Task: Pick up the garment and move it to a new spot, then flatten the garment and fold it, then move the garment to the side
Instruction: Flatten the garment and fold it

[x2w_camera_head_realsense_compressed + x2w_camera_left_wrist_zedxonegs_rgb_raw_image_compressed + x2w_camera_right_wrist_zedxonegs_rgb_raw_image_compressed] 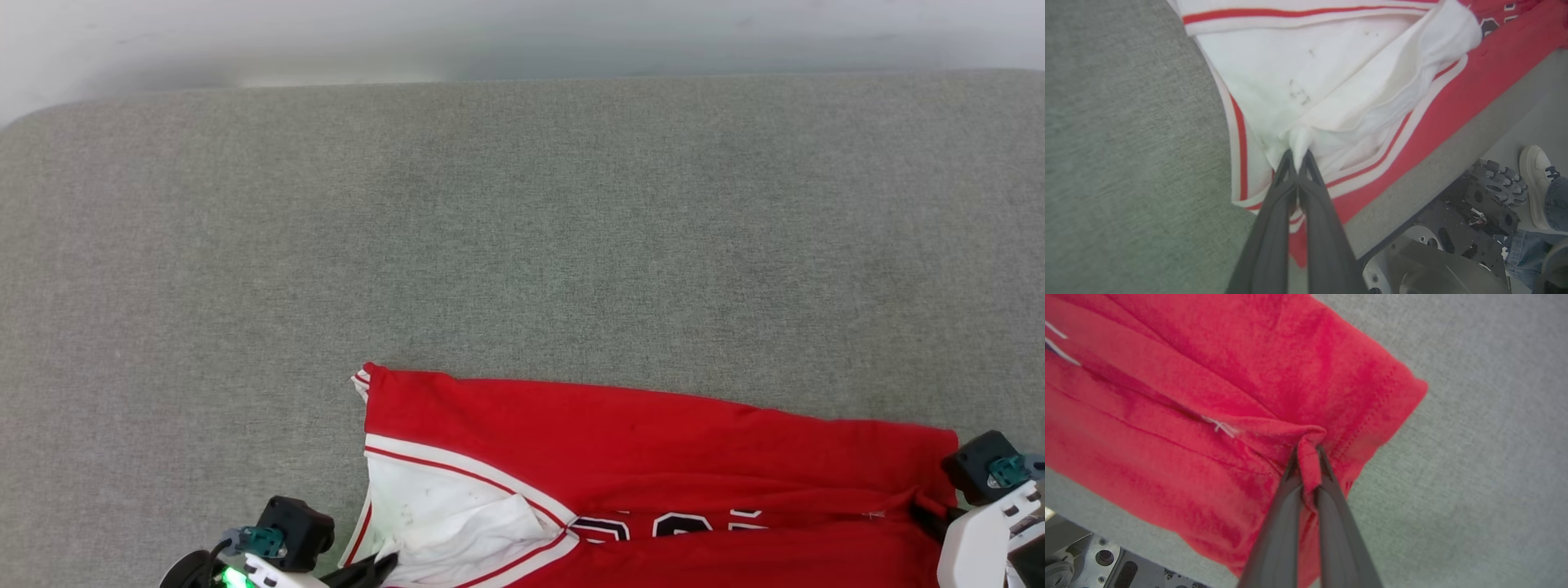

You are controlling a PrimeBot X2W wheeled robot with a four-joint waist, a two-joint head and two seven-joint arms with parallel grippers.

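Note:
The garment, a red jersey with a white sleeve and red-white trim, lies across the near edge of the grey padded table, partly past the head view's bottom edge. Black white-outlined print shows near that edge. My left gripper is shut on a pinch of the white sleeve; in the head view it sits at the lower left. At the jersey's right end, my right gripper is shut on a fold of the red hem; it appears in the head view at the lower right.
The grey table stretches far and wide beyond the jersey, with a pale wall behind it. Below the table's near edge the left wrist view shows the robot's base and a person's white shoe and jeans.

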